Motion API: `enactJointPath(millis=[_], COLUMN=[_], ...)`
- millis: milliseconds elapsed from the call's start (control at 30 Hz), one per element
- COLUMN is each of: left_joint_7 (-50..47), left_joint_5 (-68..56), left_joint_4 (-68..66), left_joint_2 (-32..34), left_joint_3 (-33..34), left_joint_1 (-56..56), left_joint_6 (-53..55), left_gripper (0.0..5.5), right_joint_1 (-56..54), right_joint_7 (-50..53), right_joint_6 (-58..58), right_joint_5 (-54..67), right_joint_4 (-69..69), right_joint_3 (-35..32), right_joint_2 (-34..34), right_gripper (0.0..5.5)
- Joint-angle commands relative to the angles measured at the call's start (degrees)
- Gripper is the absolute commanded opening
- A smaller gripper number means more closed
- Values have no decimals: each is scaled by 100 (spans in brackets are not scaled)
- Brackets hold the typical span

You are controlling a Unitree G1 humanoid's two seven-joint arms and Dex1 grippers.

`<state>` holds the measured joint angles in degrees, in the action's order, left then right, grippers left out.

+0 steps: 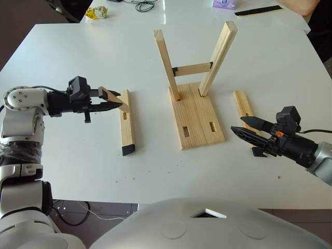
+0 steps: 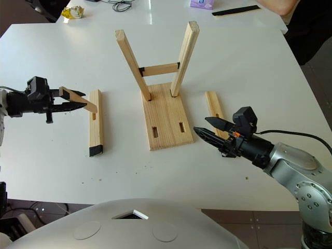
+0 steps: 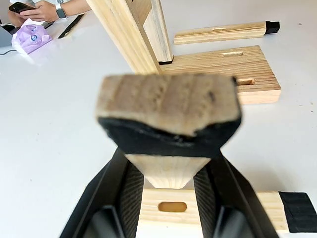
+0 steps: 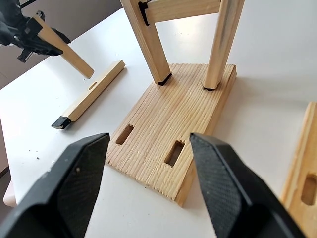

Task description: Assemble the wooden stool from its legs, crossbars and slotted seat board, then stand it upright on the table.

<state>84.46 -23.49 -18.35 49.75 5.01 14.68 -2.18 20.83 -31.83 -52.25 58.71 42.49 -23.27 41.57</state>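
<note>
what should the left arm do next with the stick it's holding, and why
Probably lower the crossbar so its free end goes into the slot of the loose leg lying on the table just below it. The left gripper holds the crossbar tilted over that leg, and the slot looks empty.

White tbl (image 1: 78, 171), dark floor (image 1: 13, 26).

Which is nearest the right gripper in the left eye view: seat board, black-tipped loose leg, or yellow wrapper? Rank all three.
From the right gripper:
1. Seat board, centre, just to its left.
2. Black-tipped leg, flat on the left.
3. Yellow wrapper, far left corner.
</note>
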Motion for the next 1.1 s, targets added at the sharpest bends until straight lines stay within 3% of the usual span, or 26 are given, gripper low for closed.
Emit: enactJointPath(millis=[33,400,767,1100], left_joint_7=[-41,-10,-24,67], left_joint_5=[65,273,376,428], left_joint_4=[98,92,-431,-467], left_joint_2=[88,-64,-132,-118], left_joint_3=[101,-28,-117,-105], left_joint_1=[-90,-375,459,20], left_joint_6=[-76,-682,-684,-962], left_gripper=[133,133,133,133], right_joint_1=[97,-45,3,56], right_joint_7=[148,144,211,196], right_joint_6=[75,61,126,107], right_joint_5=[100,215,187,277], right_joint_4=[125,53,92,110], right_joint_3=[-102,-60,60,12], right_joint_2=[-62,59,7,62], right_gripper=[298,298,298,298])
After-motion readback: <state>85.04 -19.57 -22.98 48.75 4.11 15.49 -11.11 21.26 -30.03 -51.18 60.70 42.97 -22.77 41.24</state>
